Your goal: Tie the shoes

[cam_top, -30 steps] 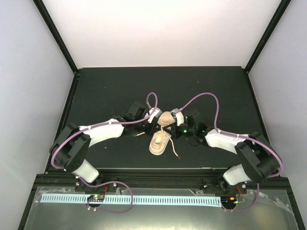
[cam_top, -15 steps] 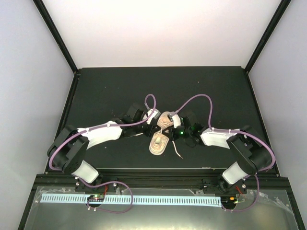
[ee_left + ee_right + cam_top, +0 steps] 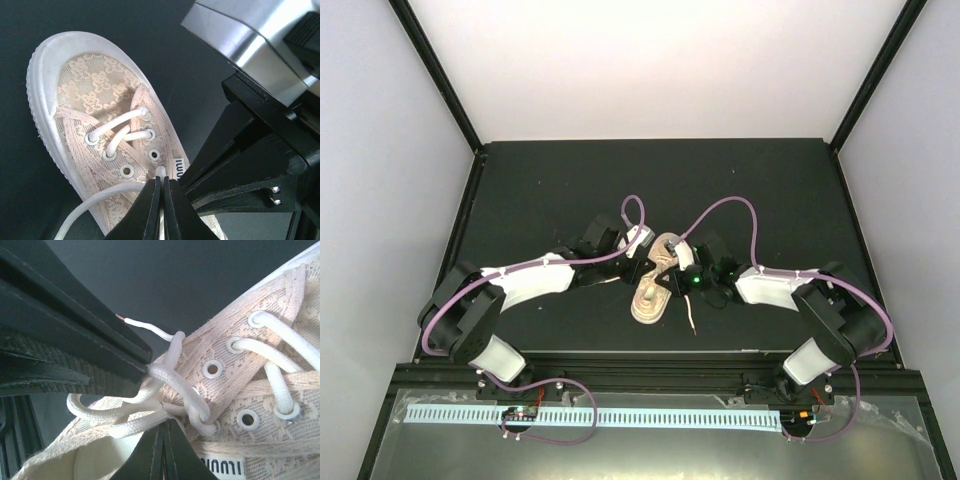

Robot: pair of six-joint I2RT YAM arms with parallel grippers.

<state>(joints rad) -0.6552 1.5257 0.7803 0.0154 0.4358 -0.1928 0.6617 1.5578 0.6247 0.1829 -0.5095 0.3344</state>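
The beige lace sneaker [image 3: 649, 298] lies on the black table, toe away from the arms. Both grippers meet over its lace eyelets. My left gripper [image 3: 644, 267] is shut on a cream lace end; in the left wrist view [image 3: 161, 182] the clear lace tip [image 3: 161, 172] pokes out between the closed fingers above the shoe [image 3: 85, 85]. My right gripper [image 3: 671, 282] is shut on a lace strand near the top eyelets, as the right wrist view [image 3: 165, 427] shows. Loose lace loops [image 3: 125, 412] lie over the shoe's opening, and one lace end [image 3: 691, 322] trails on the table.
The black table [image 3: 550, 190] has raised edges and pale walls on three sides. The right gripper's black body [image 3: 250, 150] fills the right of the left wrist view; the left gripper's fingers [image 3: 65, 340] fill the upper left of the right wrist view.
The right arm has moved left, bringing its gripper closer to the left gripper over the shoe. The left gripper shifted slightly. The trailing lace end moved a little.
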